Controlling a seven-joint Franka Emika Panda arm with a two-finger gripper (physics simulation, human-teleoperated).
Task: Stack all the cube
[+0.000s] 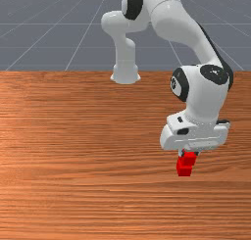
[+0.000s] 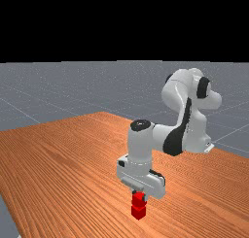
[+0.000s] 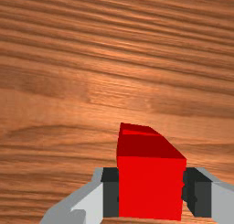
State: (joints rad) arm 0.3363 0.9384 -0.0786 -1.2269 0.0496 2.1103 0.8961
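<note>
In the front view my gripper (image 1: 189,155) points down at the front view's right, its fingers around the upper red cube (image 1: 188,159). Directly below, a lower red cube (image 1: 184,171) sits on the table, set slightly toward the front view's left. The far view has the upper cube (image 2: 139,200) over the lower cube (image 2: 138,212); whether they touch, I cannot tell. From the wrist view, both dark pads of the gripper (image 3: 151,192) press the upper cube (image 3: 150,186) from two sides. Part of the lower cube (image 3: 137,132) peeks out beyond it.
Bare wood of the table (image 1: 88,151) stretches over the front view's left and middle. The arm's base (image 1: 125,73) stands at the table's back edge. My arm hangs above the cubes from behind.
</note>
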